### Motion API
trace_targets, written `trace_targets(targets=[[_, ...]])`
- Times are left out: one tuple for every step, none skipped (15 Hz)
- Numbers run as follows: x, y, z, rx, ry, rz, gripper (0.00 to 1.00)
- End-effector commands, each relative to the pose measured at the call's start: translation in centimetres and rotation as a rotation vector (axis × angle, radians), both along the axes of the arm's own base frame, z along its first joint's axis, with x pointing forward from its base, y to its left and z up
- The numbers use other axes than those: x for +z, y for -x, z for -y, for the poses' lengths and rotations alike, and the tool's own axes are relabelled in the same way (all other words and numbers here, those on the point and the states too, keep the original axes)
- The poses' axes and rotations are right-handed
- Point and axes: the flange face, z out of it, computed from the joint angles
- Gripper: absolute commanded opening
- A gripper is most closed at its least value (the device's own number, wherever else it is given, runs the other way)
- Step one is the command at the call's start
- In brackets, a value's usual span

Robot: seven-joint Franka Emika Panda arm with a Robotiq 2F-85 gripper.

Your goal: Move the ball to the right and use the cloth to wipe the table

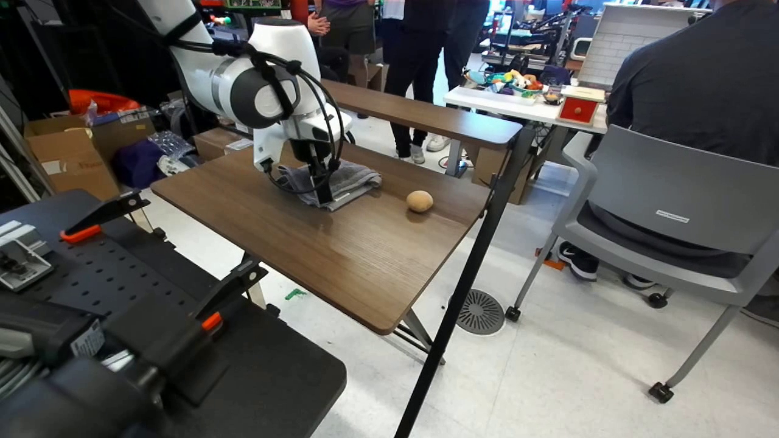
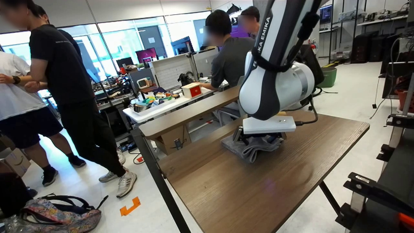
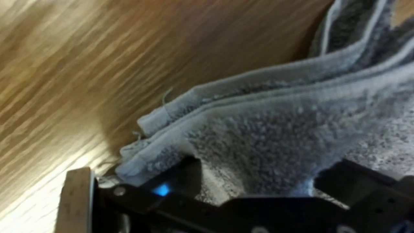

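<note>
In an exterior view, the ball (image 1: 419, 201) rests on the counter (image 1: 365, 255), right of the cloth (image 1: 356, 178) (that half looks done). Wiping seems to remain: the pincer (image 3: 265, 178), spread wide over the cloth, apparently has no grip yet.

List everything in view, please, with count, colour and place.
table: one, brown, centre
cloth: one, grey, on the table
ball: one, tan, on the table, apart from the cloth
shelf: one, brown, along the table
bench: one, black, near the table
clamps: several, black and orange, bench edge
side table: one, white, beyond the shelf
wheeled chair: one, grey, floor
backpack: one, multicoloured, floor
cardboard boxes: several, brown, around the table
people: several, mostly dark-clothed, nearby
background clutter: uncounted, mixed colours, side table and beyond
arm: one, white and black, over the table
gripper: one, black, open at the cloth
</note>
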Motion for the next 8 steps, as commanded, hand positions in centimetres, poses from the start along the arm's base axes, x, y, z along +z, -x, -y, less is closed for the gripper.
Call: trace_targets(targets=[[-2.5,2.1,-7.4,0.080,-0.058,-0.005,1.00],[-2.7,2.9,-9.4,0.112,-0.073,-0.009,1.00],[-2.7,3.6,-11.2,0.138,-0.082,-0.016,1.00],[-2.7,4.1,-12.5,0.159,-0.092,-0.024,1.00],[-2.7,4.1,-13.3,0.172,-0.096,-0.025,1.00],[-2.5,3.7,-13.6,0.172,-0.098,-0.021,1.00],[-2.2,2.9,-13.3,0.160,-0.095,-0.010,1.00],[-2.0,1.7,-12.4,0.139,-0.091,0.003,1.00]])
